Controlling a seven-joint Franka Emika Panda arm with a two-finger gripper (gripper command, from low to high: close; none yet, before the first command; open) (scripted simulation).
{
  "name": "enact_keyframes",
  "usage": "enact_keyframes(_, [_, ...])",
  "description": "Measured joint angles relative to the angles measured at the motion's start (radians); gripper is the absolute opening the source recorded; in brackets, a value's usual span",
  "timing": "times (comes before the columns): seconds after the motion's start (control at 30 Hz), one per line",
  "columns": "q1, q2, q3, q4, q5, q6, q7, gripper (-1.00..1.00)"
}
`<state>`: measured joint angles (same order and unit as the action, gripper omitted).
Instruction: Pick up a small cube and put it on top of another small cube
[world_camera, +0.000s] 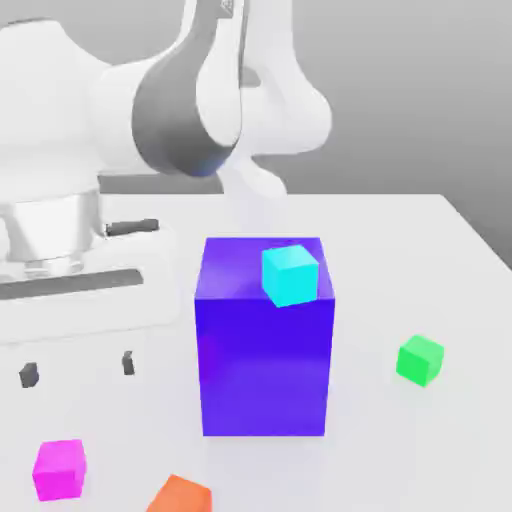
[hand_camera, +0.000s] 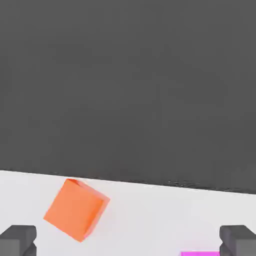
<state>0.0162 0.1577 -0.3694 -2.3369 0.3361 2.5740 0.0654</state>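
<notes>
I see my gripper (hand_camera: 128, 242) wide open, holding nothing. The pink cube (world_camera: 59, 468) sits on the table (world_camera: 420, 440) at the exterior frame's lower left, with the orange cube (world_camera: 181, 496) near it.

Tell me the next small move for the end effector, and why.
Probably shift the end effector sideways until it sits over the pink cube, then descend. Its fingers stand wide apart and hold nothing. In the hand view the pink cube sits off-centre, close to one finger, while the orange cube lies nearer the other.
</notes>
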Motion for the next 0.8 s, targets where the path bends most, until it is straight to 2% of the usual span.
enact_keyframes(0.2, [-0.062,0.187,-0.020,-0.012,-0.024,0.087,-0.090,0.00])
enact_keyframes(0.33, [-0.136,0.332,0.063,0.020,0.056,0.189,-0.161,0.00])
enact_keyframes(0.37, [-0.148,0.354,0.078,0.025,0.070,0.205,-0.172,-1.00])
enact_keyframes(0.57, [-0.154,0.364,0.085,0.028,0.077,0.211,-0.177,-1.00])
enact_keyframes(0.73, [-0.087,0.222,-0.003,-0.008,-0.026,0.110,-0.102,-1.00])
enact_keyframes(0.8, [-0.044,0.179,0.026,-0.005,-0.049,0.100,-0.109,-1.00])
